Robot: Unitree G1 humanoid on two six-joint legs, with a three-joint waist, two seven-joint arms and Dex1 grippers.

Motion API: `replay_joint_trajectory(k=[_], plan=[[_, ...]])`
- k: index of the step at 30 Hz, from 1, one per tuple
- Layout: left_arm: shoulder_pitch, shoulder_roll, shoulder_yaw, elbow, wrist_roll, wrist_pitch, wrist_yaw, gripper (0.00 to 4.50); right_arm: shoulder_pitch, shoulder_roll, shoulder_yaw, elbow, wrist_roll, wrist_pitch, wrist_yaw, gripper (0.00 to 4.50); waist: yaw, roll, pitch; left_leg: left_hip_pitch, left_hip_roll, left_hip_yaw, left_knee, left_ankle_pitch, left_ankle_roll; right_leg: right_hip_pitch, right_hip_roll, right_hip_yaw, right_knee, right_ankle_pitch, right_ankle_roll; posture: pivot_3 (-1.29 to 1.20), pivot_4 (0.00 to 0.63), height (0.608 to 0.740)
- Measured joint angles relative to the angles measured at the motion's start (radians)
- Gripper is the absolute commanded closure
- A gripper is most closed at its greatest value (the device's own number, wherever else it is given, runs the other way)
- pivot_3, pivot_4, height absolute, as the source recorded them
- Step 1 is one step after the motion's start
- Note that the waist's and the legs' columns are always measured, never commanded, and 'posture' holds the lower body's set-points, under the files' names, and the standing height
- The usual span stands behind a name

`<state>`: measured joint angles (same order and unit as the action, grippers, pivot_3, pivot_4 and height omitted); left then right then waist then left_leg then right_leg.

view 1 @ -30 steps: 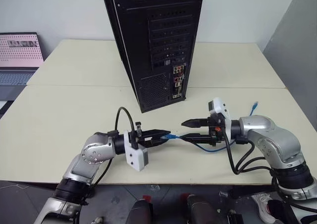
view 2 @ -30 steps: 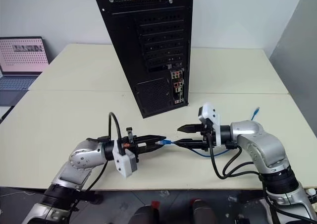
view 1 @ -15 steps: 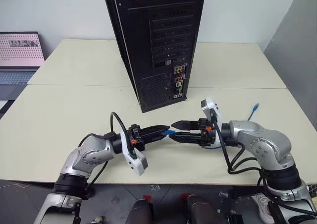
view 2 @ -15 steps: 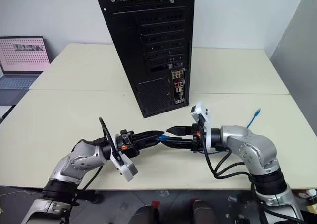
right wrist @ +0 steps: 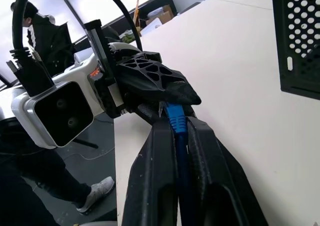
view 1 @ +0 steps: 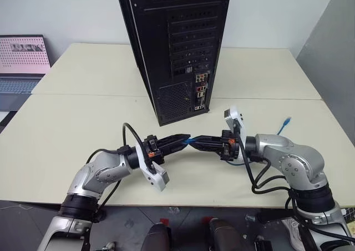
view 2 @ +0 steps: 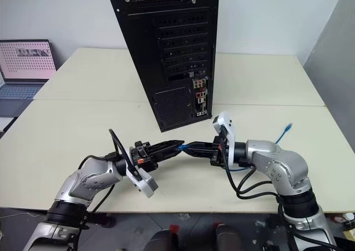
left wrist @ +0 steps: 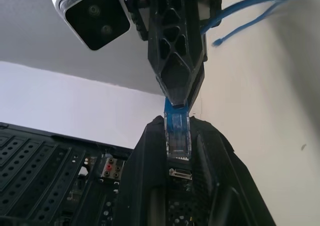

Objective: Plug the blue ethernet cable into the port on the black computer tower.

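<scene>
Far to my left a grey laptop (view 1: 22,59) sits open at the edge of the cream counter (view 1: 72,118), well apart from everything else. Moving right, my left end effector (view 1: 186,138) reaches across above the counter, clenched on the clear-blue plug (left wrist: 177,136) of the blue ethernet cable (view 1: 194,141); from my left wrist the plug lies pinched between my two black fingers (left wrist: 150,186), its blue rear end sticking out beyond them. Behind my hands, near the middle of the counter, stands the black computer tower (view 1: 175,45), upright with its rear face toward me (slot covers above, a perforated vent below). The narrow connector strip with the port (view 1: 200,93) runs down that face, just right of the vent; I cannot make out the socket itself among the jacks. Right of the plug, my right end effector (view 1: 197,141) points back toward my left one, tips nearly meeting, and it is closed on the same cable just behind the plug. From there the cord runs back under my right wrist and over the counter, and its far plug (view 1: 285,119) lies loose toward the right edge.
</scene>
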<state>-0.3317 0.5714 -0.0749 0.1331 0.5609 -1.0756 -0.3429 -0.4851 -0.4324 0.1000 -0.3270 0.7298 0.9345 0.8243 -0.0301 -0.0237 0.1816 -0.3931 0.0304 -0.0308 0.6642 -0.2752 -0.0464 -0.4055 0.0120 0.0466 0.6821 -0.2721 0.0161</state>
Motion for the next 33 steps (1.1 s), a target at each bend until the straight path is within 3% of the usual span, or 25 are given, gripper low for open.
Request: replay_joint_trajectory(k=[6,8,13,17,21,25,29,33], plan=[[0.004,0.015,-0.009,-0.004,0.007,0.001,0.023,4.20,-0.002,0.003,0.001,0.007,0.001,0.002,0.004,4.48,0.000,0.000,0.000,0.000,0.000,0.000,0.000,0.000,0.000,0.000,0.000,0.000,0.000,0.000,0.000,0.00,0.150,0.740],[0.005,0.015,-0.012,-0.004,0.006,0.009,0.029,3.50,-0.008,0.003,0.001,0.012,0.002,0.005,0.005,4.48,0.000,0.000,0.000,0.000,0.000,-0.001,0.000,0.000,0.000,0.000,0.000,-0.001,0.000,0.000,0.000,0.00,0.150,0.740],[0.010,0.031,-0.041,-0.004,-0.017,0.083,0.012,2.39,-0.014,-0.006,-0.001,0.021,0.000,0.005,0.000,4.49,0.000,0.000,0.000,0.000,0.000,-0.001,0.000,0.000,0.000,0.000,0.000,-0.001,0.000,0.000,0.000,0.00,0.150,0.740],[0.080,0.053,-0.044,-0.009,-0.178,0.231,-0.066,1.55,0.002,-0.009,-0.033,0.014,-0.005,-0.010,-0.044,4.49,-0.002,0.000,0.000,-0.001,0.001,-0.001,0.000,0.000,0.000,0.000,0.000,-0.001,0.000,0.000,0.000,0.00,0.150,0.740],[0.196,0.025,-0.046,-0.183,-0.505,0.632,-0.209,0.68,0.035,0.036,-0.081,-0.024,-0.063,-0.091,-0.167,4.49,-0.002,0.000,0.000,-0.002,0.001,-0.003,0.000,0.000,0.000,0.000,-0.001,-0.002,0.000,0.000,0.000,0.00,0.150,0.740],[0.198,-0.044,-0.031,-0.413,-0.749,1.064,-0.197,0.62,0.037,0.160,-0.055,-0.053,-0.158,-0.182,-0.325,4.49,-0.002,0.000,0.000,-0.003,0.000,-0.006,0.001,0.000,0.000,0.000,0.000,-0.003,0.001,0.000,0.000,0.00,0.150,0.740],[0.173,-0.076,0.003,-0.528,-0.844,1.348,-0.125,0.62,0.052,0.274,0.023,-0.050,-0.328,-0.300,-0.503,4.49,-0.002,0.000,0.000,-0.002,-0.001,-0.009,0.001,0.000,0.000,0.000,0.001,-0.003,0.001,0.000,0.000,0.00,0.150,0.740],[0.150,-0.083,0.002,-0.599,-0.867,1.491,-0.098,0.62,0.070,0.376,0.075,-0.007,-0.462,-0.381,-0.655,4.49,-0.002,0.000,0.000,-0.002,-0.001,-0.009,0.001,0.001,-0.001,-0.001,0.000,-0.003,0.001,0.000,0.000,0.00,0.150,0.740]])
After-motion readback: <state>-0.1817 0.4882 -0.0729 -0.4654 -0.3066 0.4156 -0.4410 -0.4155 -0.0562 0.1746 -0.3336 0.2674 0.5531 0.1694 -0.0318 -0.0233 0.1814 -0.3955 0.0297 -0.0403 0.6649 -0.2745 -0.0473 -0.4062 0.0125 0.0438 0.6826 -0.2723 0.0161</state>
